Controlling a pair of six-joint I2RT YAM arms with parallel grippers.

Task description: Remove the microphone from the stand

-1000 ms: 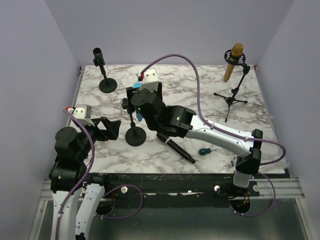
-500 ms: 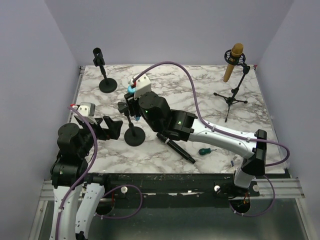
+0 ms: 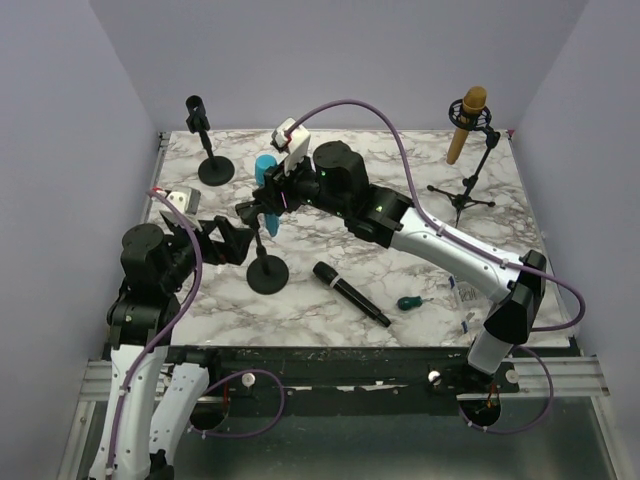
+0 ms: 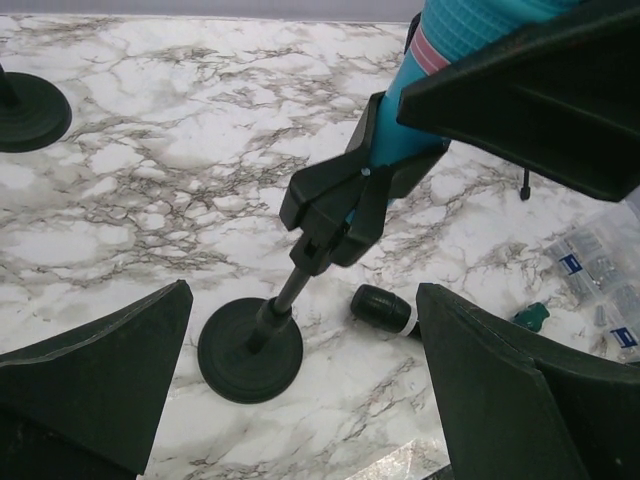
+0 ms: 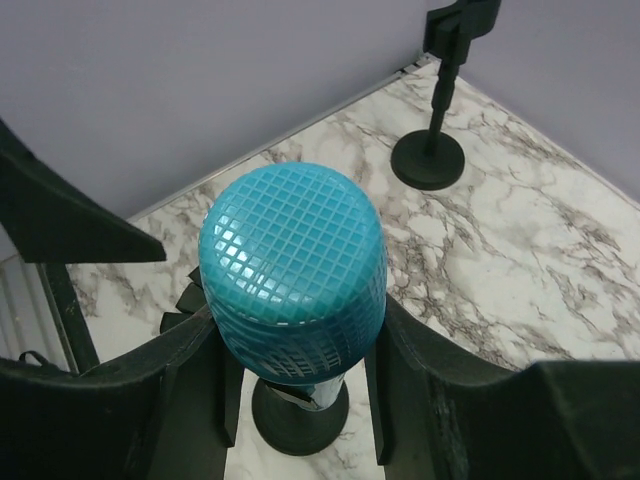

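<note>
A teal microphone [image 3: 264, 166] sits in the clip [image 3: 262, 214] of a black round-base stand [image 3: 268, 274]. In the left wrist view its lower end [image 4: 440, 50] is still in the clip [image 4: 335, 200], and the stand leans. My right gripper [image 5: 300, 390] is shut on the microphone's body, just below its mesh head [image 5: 293, 270], with a finger pressing each side. My left gripper [image 4: 300, 400] is open and empty. It is high up beside the stand's clip, with fingers on either side of it but apart from it.
A black microphone [image 3: 350, 293] lies on the marble table right of the base. An empty stand [image 3: 212, 165] is at the back left. A gold microphone [image 3: 465, 125] on a tripod is at the back right. A small green object [image 3: 410, 302] and a small packet [image 3: 462, 295] lie front right.
My right arm has turned, so the teal head now shows above it. My left gripper has moved in toward the stand's clip.
</note>
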